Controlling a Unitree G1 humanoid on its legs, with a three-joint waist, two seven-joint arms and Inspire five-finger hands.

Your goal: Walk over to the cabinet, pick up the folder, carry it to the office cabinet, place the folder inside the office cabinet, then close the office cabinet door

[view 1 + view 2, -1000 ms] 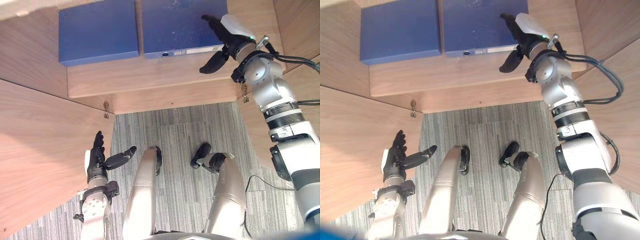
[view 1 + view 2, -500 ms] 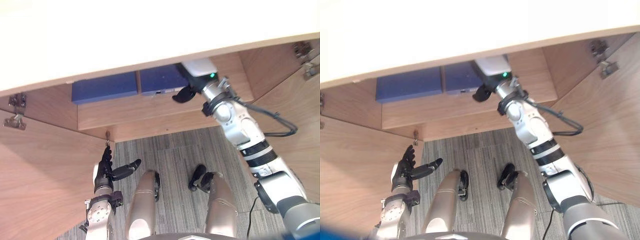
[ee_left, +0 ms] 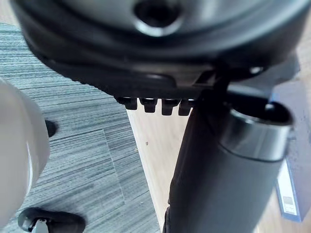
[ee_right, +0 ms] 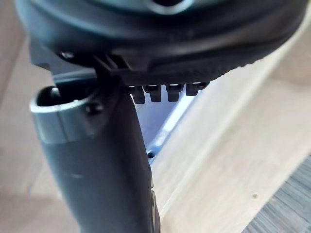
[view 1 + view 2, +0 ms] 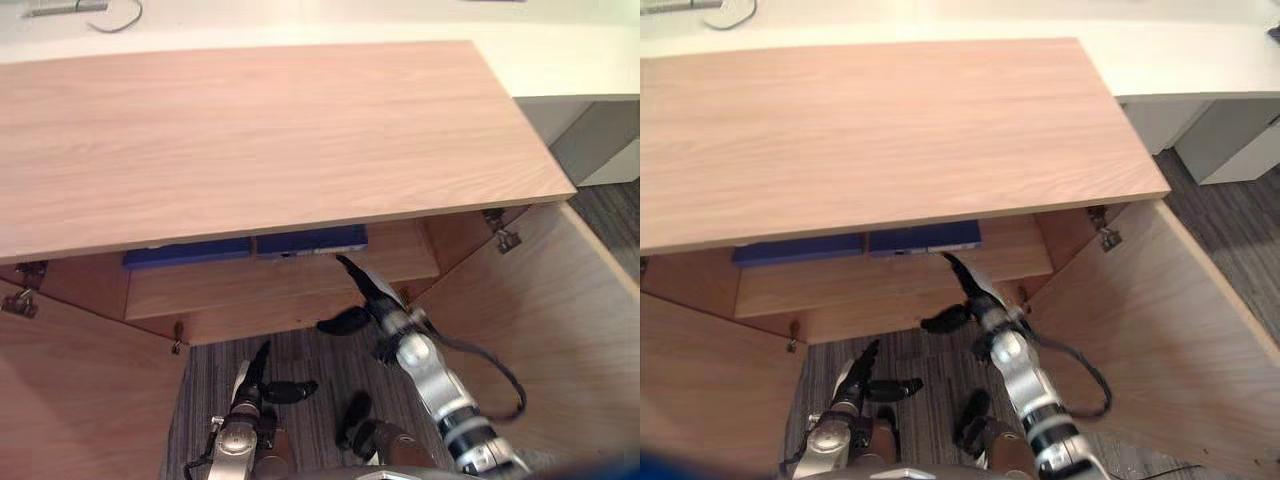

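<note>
Two blue folders lie flat on the shelf (image 5: 250,287) inside the open wooden cabinet, the left folder (image 5: 185,257) and the right folder (image 5: 310,241); only their front edges show under the cabinet top. My right hand (image 5: 362,298) is open, fingers straight and pointing up at the right folder's front edge, thumb out to the side, holding nothing. In the right wrist view the right folder (image 4: 160,119) lies just past the fingertips. My left hand (image 5: 254,378) hangs low over the carpet, open and holding nothing.
The cabinet's wide wooden top (image 5: 260,140) overhangs the shelf. The left door (image 5: 70,390) and the right door (image 5: 540,330) stand swung open on either side of me. A white counter (image 5: 570,60) runs behind. Grey carpet (image 5: 205,370) lies below.
The camera has tilted up and back, bringing the cabinet top into view. My right hand, which lay on the right folder, has drawn back to the shelf's front. The left hand stays low.
</note>
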